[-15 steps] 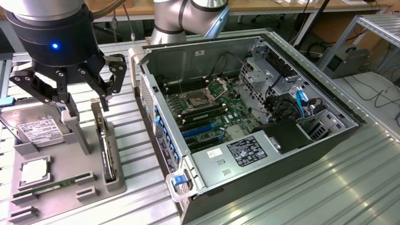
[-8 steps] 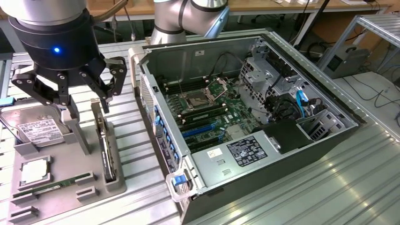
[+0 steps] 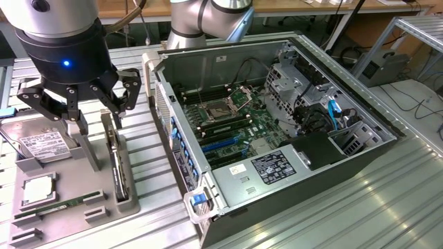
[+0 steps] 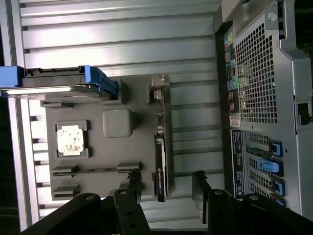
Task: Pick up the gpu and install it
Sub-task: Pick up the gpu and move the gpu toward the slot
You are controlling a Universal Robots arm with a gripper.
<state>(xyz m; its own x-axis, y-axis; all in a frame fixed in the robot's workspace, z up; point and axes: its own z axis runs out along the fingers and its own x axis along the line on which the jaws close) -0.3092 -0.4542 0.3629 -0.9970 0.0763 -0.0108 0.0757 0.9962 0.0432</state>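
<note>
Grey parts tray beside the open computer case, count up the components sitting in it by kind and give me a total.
silver hard drive with white label: 1
square silver processor chip: 1
narrow green memory stick: 1
thin black gpu card standing on edge: 1
Total: 4

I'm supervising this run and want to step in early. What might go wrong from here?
The gpu stands on its thin edge in the tray, under the open gripper; an off-centre close might tip it. One finger hangs close to the memory stick and might clip it going down. Cables crowd the open computer case and might snag the gpu.
</note>
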